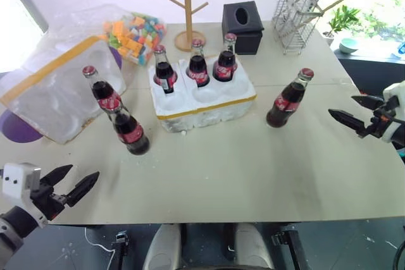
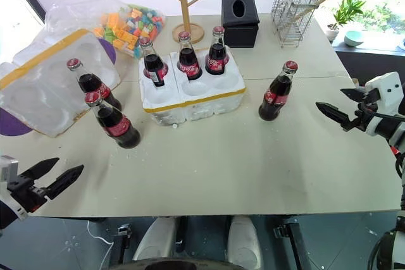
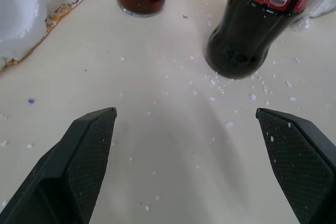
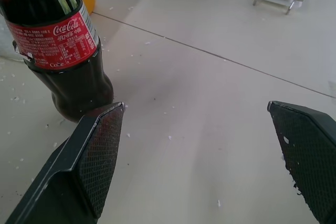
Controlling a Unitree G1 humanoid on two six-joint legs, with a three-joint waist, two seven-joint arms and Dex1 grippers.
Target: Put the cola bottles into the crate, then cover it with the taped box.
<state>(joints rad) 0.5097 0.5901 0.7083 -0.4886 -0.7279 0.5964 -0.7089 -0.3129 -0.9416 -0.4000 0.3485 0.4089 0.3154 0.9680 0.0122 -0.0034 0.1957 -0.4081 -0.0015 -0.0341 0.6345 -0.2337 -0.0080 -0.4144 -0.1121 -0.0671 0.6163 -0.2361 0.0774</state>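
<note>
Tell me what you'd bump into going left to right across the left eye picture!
Left gripper → taped box → two loose cola bottles → crate holding three bottles → lone cola bottle → right gripper.

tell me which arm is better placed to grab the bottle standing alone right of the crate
Right. The right gripper is open beside the lone cola bottle, facing it. The left gripper is across the table, nearer the two bottles left of the crate.

the head pair looked down over the table [image 1: 253,175] toward twelve o'clock, sharing it all; each wrist camera sat low, close behind a cola bottle [image 4: 58,51].
</note>
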